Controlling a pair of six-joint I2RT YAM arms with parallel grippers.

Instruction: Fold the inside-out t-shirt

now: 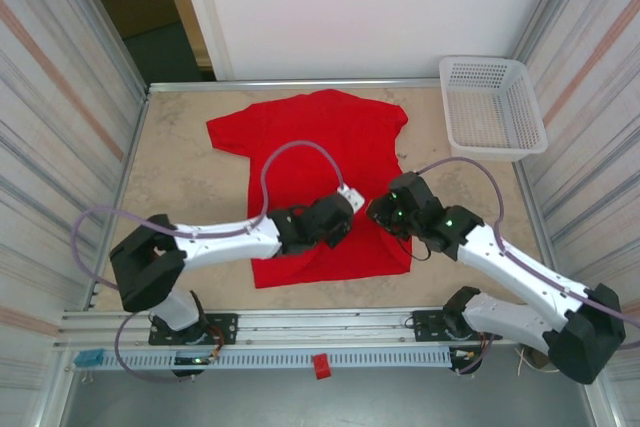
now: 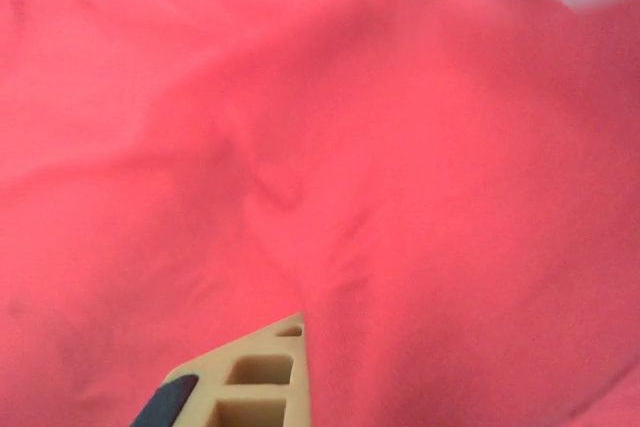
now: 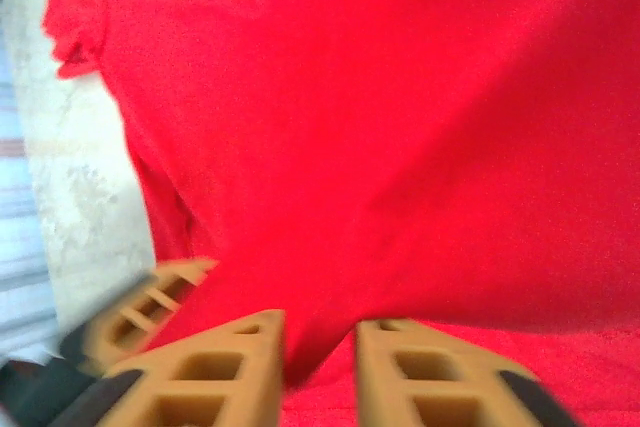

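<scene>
T-shirt (image 1: 320,147) runs near-to-far, sleeves far, seen overhead; wrist cameras (blurred) add left gripper (image 1: 355,215) clamped on cloth, right gripper (image 3: 320,327) open around it.

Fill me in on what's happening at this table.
Two robot arms are working on a red t-shirt spread on the table. Both grippers meet over its lower middle. The left gripper is shut on the cloth; the right gripper has its jaws slightly apart with a fold between them. Nothing is folded over yet.
</scene>
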